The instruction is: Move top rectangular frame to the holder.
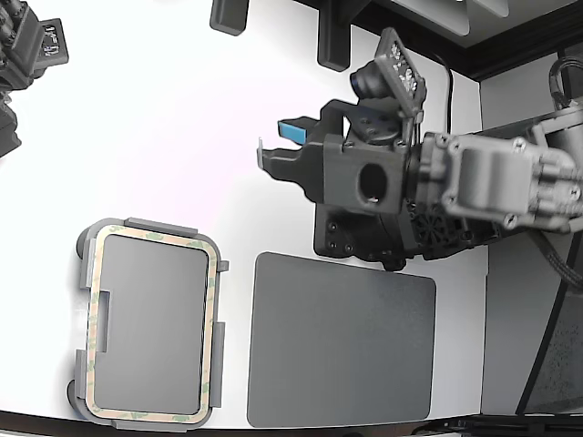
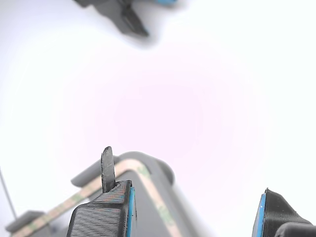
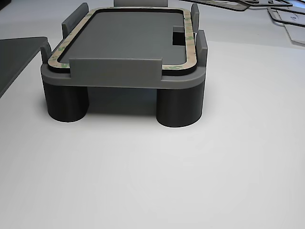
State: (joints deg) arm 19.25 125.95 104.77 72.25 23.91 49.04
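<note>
The tan-beige rectangular frame [image 1: 212, 300] lies flat on the rim of the light grey holder [image 1: 162, 224] at the exterior view's lower left, seated between its raised tabs. My gripper [image 1: 281, 146] is open and empty. It hovers over bare white table up and to the right of the holder, well apart from it. In the wrist view my gripper [image 2: 195, 217] frames a corner of the frame [image 2: 148, 177] and holder [image 2: 160, 165]. The other view shows the frame [image 3: 190, 43] resting level on the holder [image 3: 114, 71], which stands on round feet.
A darker grey flat pad [image 1: 342, 341] lies right of the holder, under my arm; its edge also shows in the other view [image 3: 14, 57]. A second arm [image 1: 27, 55] sits at the exterior view's upper left. Dark fixtures [image 1: 332, 36] stand at the table's far edge.
</note>
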